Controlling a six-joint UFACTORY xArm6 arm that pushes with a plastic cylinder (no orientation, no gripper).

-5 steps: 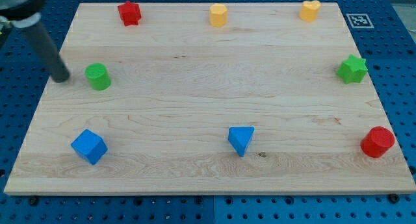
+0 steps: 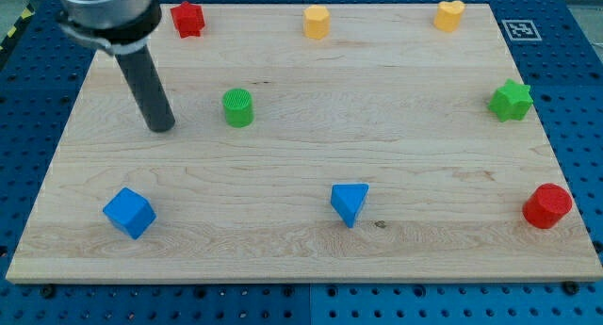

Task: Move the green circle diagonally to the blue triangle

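Over on the view's left, my tip [image 2: 163, 127] sits on the counter [image 2: 301, 155], no pincer on this rod to report. Just to its right, a small gap away, stands the green circle [image 2: 238, 107], in the upper left part. Further right and lower, the blue triangle [image 2: 350, 203] waits near the bottom edge.

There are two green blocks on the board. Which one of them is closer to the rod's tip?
The green circle, just to the view's right of my tip with a small gap. The green star sits far off at the board's right edge.
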